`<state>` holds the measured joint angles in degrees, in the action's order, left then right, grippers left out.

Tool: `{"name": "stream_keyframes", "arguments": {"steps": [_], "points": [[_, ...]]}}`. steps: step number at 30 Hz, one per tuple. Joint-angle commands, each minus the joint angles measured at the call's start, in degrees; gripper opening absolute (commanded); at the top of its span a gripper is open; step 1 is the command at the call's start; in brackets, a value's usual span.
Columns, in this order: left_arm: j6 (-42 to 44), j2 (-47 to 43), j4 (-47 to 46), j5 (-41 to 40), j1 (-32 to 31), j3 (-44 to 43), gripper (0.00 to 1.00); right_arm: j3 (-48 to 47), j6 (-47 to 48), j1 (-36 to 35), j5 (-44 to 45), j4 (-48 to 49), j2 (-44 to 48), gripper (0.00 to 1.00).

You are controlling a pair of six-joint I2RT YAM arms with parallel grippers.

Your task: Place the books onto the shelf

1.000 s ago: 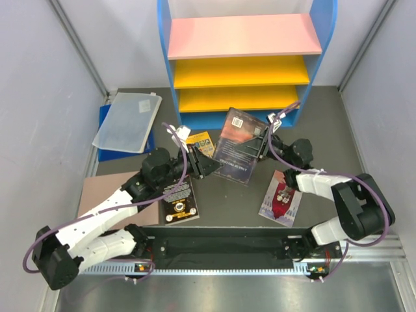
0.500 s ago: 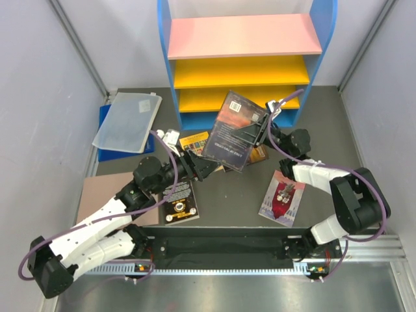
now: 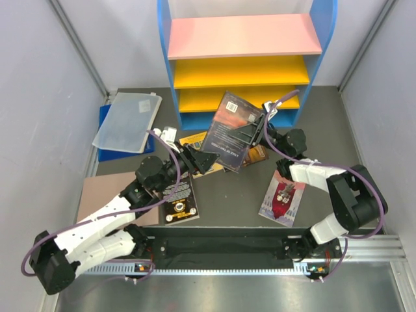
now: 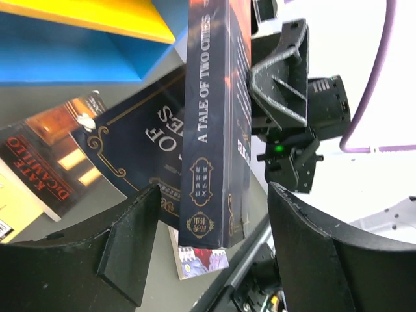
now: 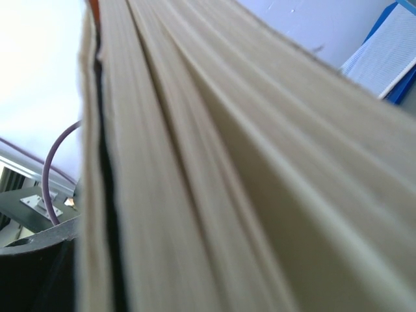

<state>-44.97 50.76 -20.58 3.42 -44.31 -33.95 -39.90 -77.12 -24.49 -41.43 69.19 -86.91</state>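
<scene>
Right end effector (image 3: pixel 259 132) clamping dark orange-glow book (image 3: pixel 224 133), grey tabletop (image 3: pixel 234 198), pale walls (image 3: pixel 45 78)

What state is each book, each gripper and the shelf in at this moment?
Tale of Two Cities book, raised, clamped by right gripper alone.
right gripper, shut on that book.
left gripper, open, fingers astride the spine, not touching.
black book, flat on table.
pale book, flat on table.
yellow book, flat, partly hidden under the raised book.
shelf, upright, no book on its boards.
</scene>
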Motion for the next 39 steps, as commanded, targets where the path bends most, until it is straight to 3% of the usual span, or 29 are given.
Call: {"name": "stream_keyframes", "arguments": {"steps": [1,2,4,5,10,12,15,16,18,19,21,22,23,26,33,39], "points": [[1.7,-1.0,-4.6,-2.7,-0.2,-2.3,0.68,-4.5,-0.2,-0.7,2.6,28.5,1.2,0.0],[1.4,-0.2,-5.4,-2.3,-0.2,-2.3,0.62,-4.4,-0.2,-0.7,2.7,28.5,1.1,0.0],[0.2,1.0,-7.7,-0.7,-0.2,-2.3,0.36,-4.6,-0.3,-0.8,2.8,28.5,1.0,0.0],[-0.2,2.6,-8.7,-0.2,-0.2,-2.3,0.28,-5.0,-0.5,-1.0,2.6,28.5,0.7,0.0],[-1.0,7.2,-11.6,2.4,-0.2,-4.6,0.0,-5.6,-0.7,-1.5,1.9,28.4,0.3,0.0],[-0.9,8.6,-12.0,3.3,-0.2,-5.7,0.0,-5.4,-0.7,-1.4,1.5,27.9,0.5,0.01],[0.3,9.1,-9.6,4.0,-0.2,-8.8,0.0,-4.6,0.0,-1.4,0.7,26.2,1.3,0.17],[1.3,9.0,-8.3,4.2,-0.2,-11.1,0.0,-4.2,0.5,-1.4,0.3,25.4,1.6,0.32],[2.4,8.6,-4.5,4.0,-0.2,-14.5,0.0,-2.6,2.4,-1.1,0.0,22.9,2.8,0.45],[4.0,8.0,-2.8,3.4,-0.2,-15.7,0.0,-2.0,3.2,-0.9,0.0,21.9,3.4,0.65],[5.9,7.3,0.3,1.9,-0.2,-18.2,0.0,0.2,6.3,-0.3,-0.1,18.6,5.5,0.8],[7.9,7.1,2.9,1.5,-0.2,-20.4,0.0,1.0,7.3,0.0,-0.1,17.2,6.4,0.94],[9.0,7.1,5.3,1.0,-0.2,-21.9,0.0,2.2,8.6,0.1,-0.1,15.6,8.2,0.98],[13.1,8.6,11.4,1.2,-0.2,-28.3,0.0,3.9,15.4,0.3,-0.2,5.8,12.8,1.0],[17.5,14.2,14.2,3.1,-0.1,-39.9,0.0,6.4,31.3,0.5,1.3,-19.1,22.7,1.0],[17.6,21.4,12.0,4.4,0.4,-48.7,0.0,12.5,34.6,0.6,2.4,-23.6,26.5,1.0]]}}
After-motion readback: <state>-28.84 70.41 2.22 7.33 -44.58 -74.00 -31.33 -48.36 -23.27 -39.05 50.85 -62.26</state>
